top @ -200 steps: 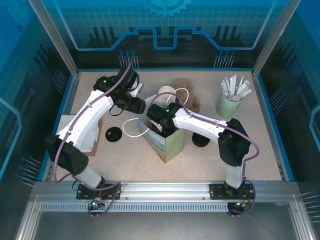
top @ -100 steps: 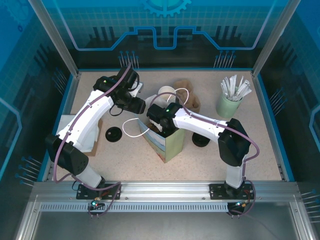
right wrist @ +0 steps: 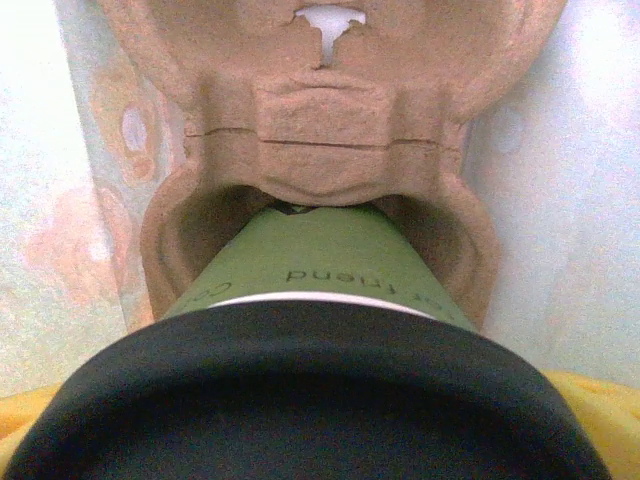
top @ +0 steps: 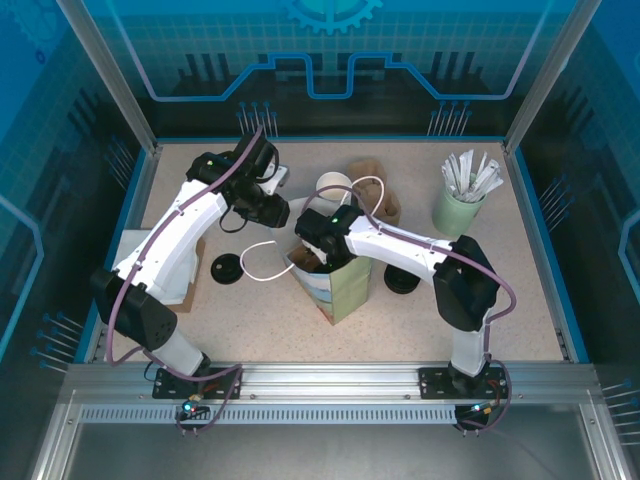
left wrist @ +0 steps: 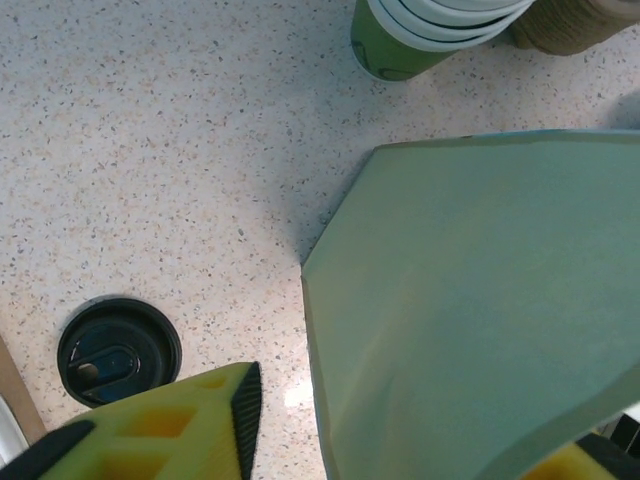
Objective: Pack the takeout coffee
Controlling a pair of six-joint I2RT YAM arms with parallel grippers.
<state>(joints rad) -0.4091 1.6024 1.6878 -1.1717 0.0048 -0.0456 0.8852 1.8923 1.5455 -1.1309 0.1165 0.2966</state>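
Cup (right wrist: 320,270) is found lidded and upright, seated in carrier (right wrist: 320,130) inside bag (top: 340,285) | flanked by right fingers (right wrist: 615,400), axis along them, clamping cannot be told | left fingers (left wrist: 170,425) are seen apart, astride bag wall

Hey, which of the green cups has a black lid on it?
The cup in the brown pulp carrier, seen by the right wrist camera. The nested stack shows open white rims, and the pale-green cup holds white packets.
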